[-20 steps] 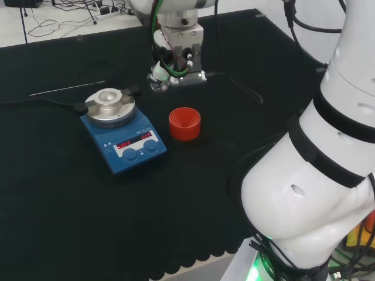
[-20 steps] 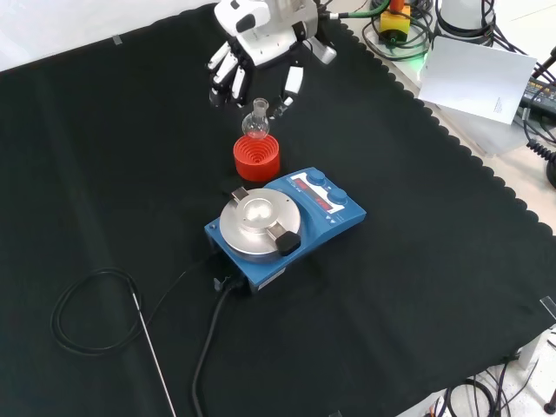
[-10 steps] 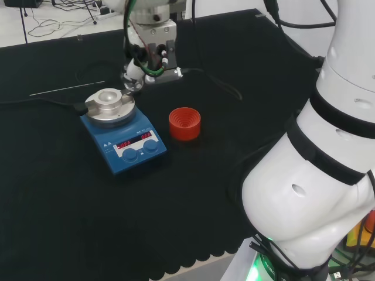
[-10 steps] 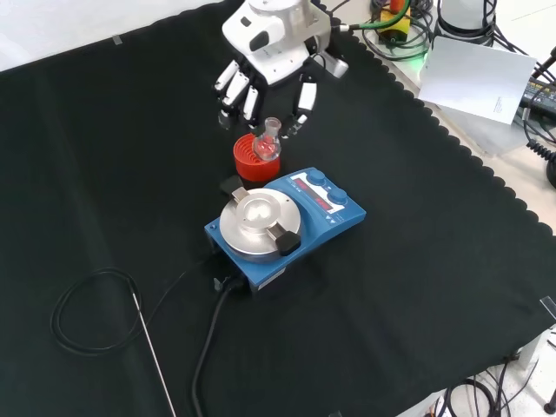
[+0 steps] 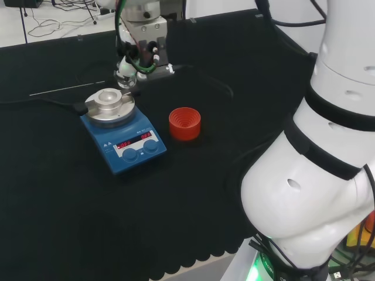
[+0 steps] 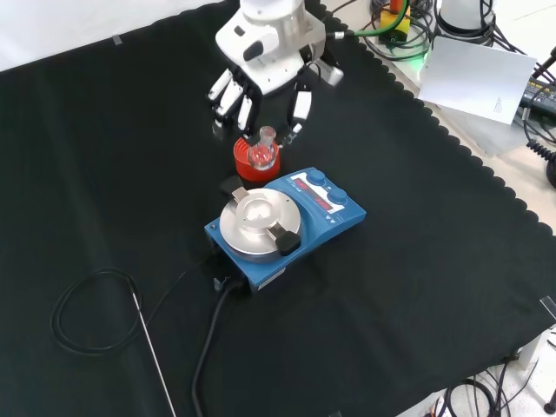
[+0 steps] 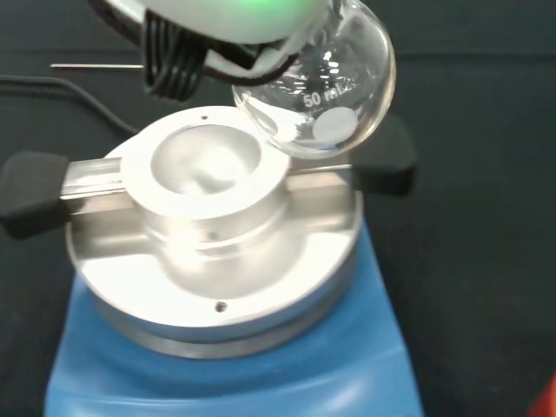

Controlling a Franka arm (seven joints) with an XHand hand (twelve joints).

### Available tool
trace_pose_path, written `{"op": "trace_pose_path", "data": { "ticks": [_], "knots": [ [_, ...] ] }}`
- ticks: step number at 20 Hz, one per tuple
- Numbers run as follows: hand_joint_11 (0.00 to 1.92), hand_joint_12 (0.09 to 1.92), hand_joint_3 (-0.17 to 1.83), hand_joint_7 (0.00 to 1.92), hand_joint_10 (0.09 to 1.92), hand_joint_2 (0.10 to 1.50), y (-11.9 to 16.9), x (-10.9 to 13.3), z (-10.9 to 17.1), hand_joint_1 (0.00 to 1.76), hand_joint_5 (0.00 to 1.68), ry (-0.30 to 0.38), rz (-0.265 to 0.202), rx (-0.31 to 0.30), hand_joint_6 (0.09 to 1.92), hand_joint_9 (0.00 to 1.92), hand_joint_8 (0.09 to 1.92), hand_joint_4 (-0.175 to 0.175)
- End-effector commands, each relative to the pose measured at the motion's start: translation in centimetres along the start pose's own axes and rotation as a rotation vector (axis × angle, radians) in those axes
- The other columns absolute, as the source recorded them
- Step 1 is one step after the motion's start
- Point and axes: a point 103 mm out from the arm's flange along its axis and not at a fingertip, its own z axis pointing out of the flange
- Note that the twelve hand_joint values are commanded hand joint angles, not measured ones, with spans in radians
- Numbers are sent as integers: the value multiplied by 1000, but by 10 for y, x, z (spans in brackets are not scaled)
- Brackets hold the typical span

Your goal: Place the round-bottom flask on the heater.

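White arm links [image 5: 316,175] w/ black bands, white hand [image 6: 265,61], black-and-white fingers [image 6: 228,94], green cables.

The robot hand [image 5: 130,65] hangs just beyond the blue heater [image 5: 123,132], red stand [image 5: 184,123] alongside.

A black cloth [image 6: 452,287] covers the table, its scalloped hem running down the right side of the front view and along the lower edge of the head view. Beyond the cloth's far edge, at the upper left of the head view, a pale surface [image 5: 53,20] carries loose dark cables. At the upper right of the front view lie a white sheet of paper [image 6: 478,82] and coiled cables [image 6: 404,35].
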Motion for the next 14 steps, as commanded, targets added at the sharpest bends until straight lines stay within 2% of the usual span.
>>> {"op": "trace_pose_path", "data": {
  "ticks": [1, 14],
  "knots": [
    [439, 1320, 749, 440, 597, 673, 18, 46, 14, 1122, 1146, -21, -79, 28, 937, 711, 699, 52],
    [442, 1318, 751, 436, 597, 670, 37, 39, 29, 1122, 1147, -14, -76, 49, 937, 710, 700, 54]
  ]
}}
